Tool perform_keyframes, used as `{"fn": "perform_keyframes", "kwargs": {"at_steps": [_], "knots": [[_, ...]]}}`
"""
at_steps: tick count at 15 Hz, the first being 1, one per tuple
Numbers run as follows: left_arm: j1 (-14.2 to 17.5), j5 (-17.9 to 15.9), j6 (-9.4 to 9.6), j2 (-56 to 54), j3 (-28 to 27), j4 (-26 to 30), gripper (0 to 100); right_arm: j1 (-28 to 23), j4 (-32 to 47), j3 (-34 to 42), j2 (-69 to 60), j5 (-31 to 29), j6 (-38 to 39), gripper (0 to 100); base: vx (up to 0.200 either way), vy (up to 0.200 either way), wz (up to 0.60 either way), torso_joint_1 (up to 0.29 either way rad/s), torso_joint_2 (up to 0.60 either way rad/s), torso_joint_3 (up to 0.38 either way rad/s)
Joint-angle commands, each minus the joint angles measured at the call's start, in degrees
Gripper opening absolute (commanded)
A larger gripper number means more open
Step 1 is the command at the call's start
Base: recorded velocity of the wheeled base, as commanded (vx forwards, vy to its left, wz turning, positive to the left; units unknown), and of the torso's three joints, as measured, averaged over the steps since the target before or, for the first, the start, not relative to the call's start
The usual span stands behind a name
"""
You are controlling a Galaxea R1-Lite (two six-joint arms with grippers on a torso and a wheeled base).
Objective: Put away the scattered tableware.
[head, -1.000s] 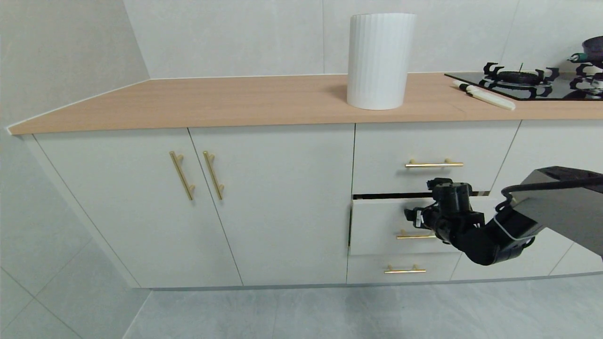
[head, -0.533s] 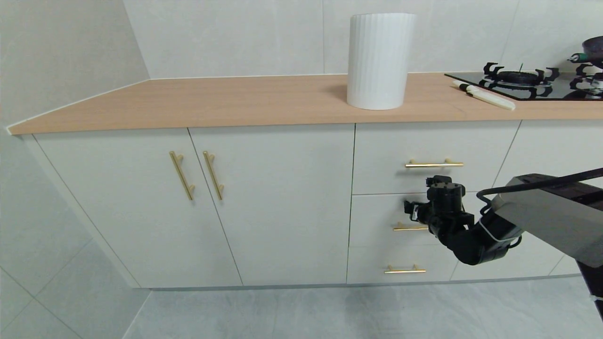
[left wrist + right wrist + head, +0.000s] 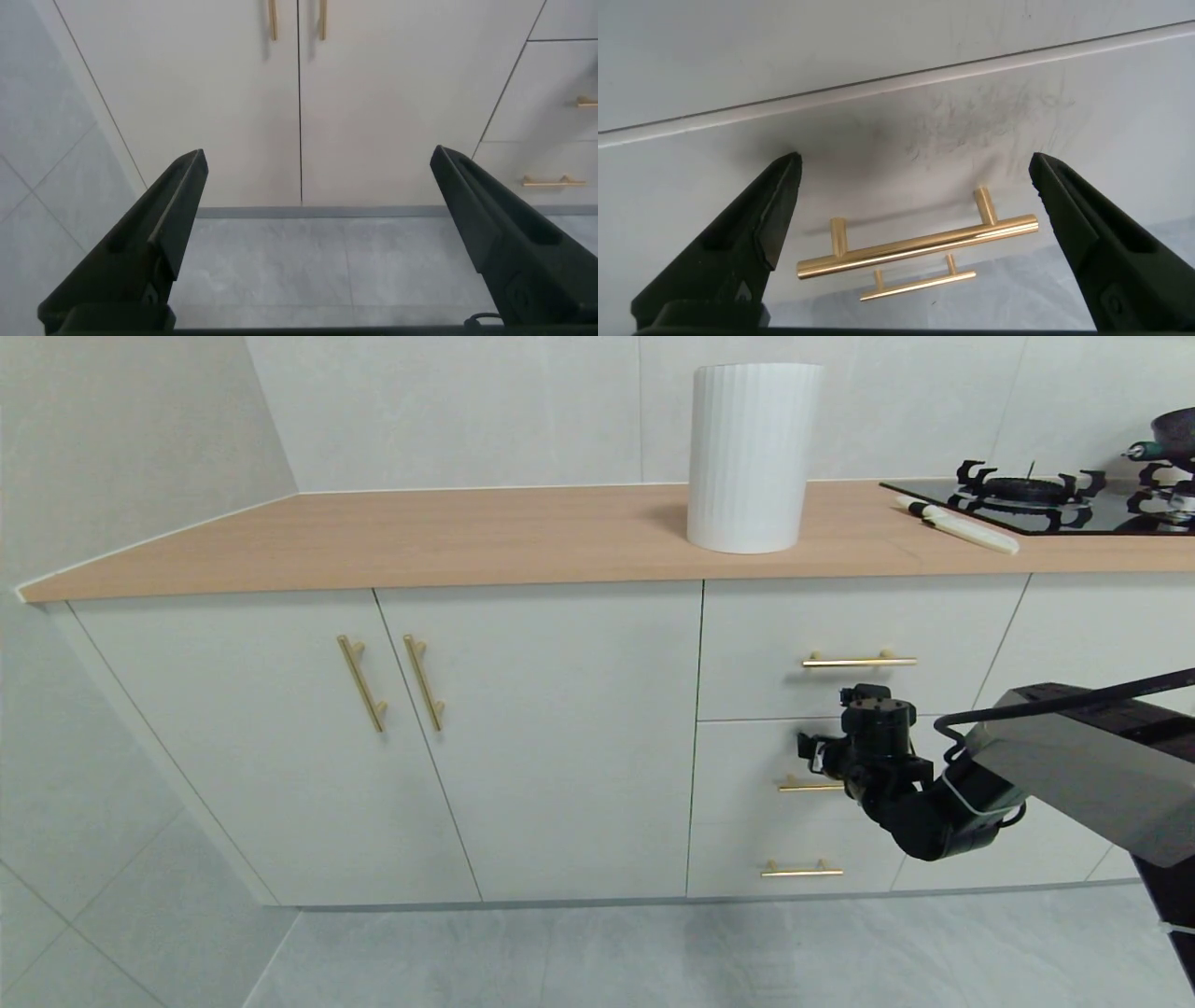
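The right gripper (image 3: pixel 912 182) has its black fingers (image 3: pixel 752 238) spread wide and holds nothing. In its wrist view they frame the slim brass bar handle (image 3: pixel 915 245) of the middle white drawer (image 3: pixel 747 756) and touch neither end of it. The drawer front sits flush with the drawers above and below it. Open fingers squared to the bar would suit taking hold to pull just as well as letting go, and I cannot say which this is. The drawer looks like the likely store for the tableware, which would explain the arm being held low against the cabinet face rather than up at the worktop.

The left gripper (image 3: pixel 318 159) also has its fingers (image 3: pixel 149 233) wide and empty. It hangs low, facing the foot of the white two-door cabinet (image 3: pixel 299 93) and the grey tiled floor (image 3: pixel 308 271), probably parked clear of the working arm.

The one loose piece I can make out is a long white utensil with a dark end (image 3: pixel 962 530). It lies flat on the wooden surface (image 3: pixel 467 537), just beside the black glass gas hob (image 3: pixel 1046 509), well above and apart from both grippers, so it is not yet put away. A tall white ribbed cylinder (image 3: pixel 750 457) stands upright on the surface over the drawer column. Its contents are hidden.
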Motion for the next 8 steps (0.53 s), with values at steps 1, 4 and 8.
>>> {"fn": "perform_keyframes", "kwargs": {"at_steps": [1,4,8], "knots": [[0.0,0.0,0.0,0.0,0.0,0.0,100,0.0,-0.2,0.1,-0.6,-0.5,0.0,100,0.0,0.0,0.0,0.0,0.0,0.0],[0.0,0.0,0.0,0.0,0.0,0.0,100,0.2,-0.6,7.6,-9.5,-1.5,0.1,100,0.0,0.0,0.0,0.0,0.0,0.0],[0.0,0.0,0.0,0.0,0.0,0.0,100,0.2,-4.3,25.2,-30.0,-2.5,-0.8,100,0.0,0.0,0.0,0.0,0.0,0.0]]}}
